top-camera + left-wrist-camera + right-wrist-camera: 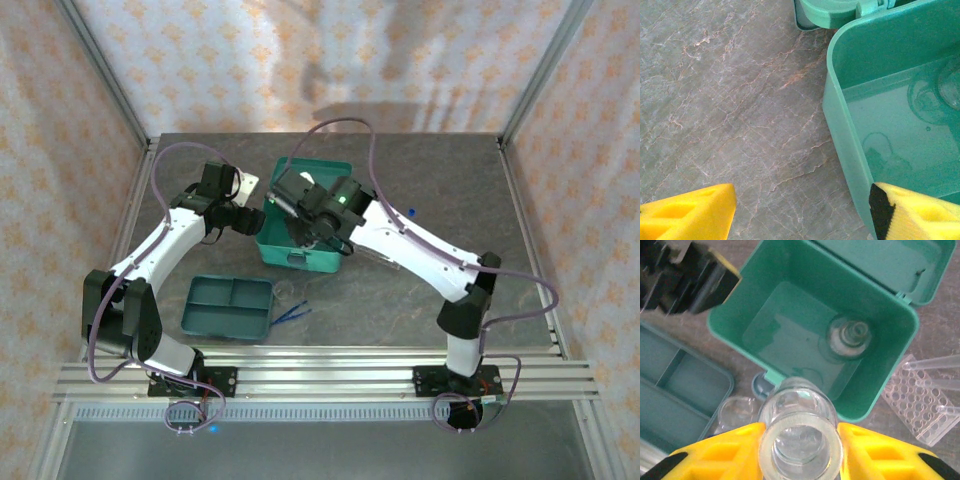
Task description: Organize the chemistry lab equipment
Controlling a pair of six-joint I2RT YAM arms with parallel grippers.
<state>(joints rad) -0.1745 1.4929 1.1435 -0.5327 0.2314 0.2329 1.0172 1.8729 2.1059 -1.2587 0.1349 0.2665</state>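
My right gripper (800, 450) is shut on the neck of a clear glass vessel (799, 405) and holds it over the near rim of the open teal case (740, 340). A second glass vessel (850, 337) stands inside the case. The clear perforated rack (915, 407) and clear test tubes (935, 362) lie right of the case. The teal divided tray (228, 307) and blue tweezers (293, 313) lie in front. My left gripper (802, 215) is open at the case's left wall (840, 125), one finger over the table and the other at the wall.
The case's hinged lid (318, 172) lies open at the far side. A small clear round glass shape (737, 412) lies on the table between tray and case. Metal posts and patterned walls enclose the grey marbled table (420, 300).
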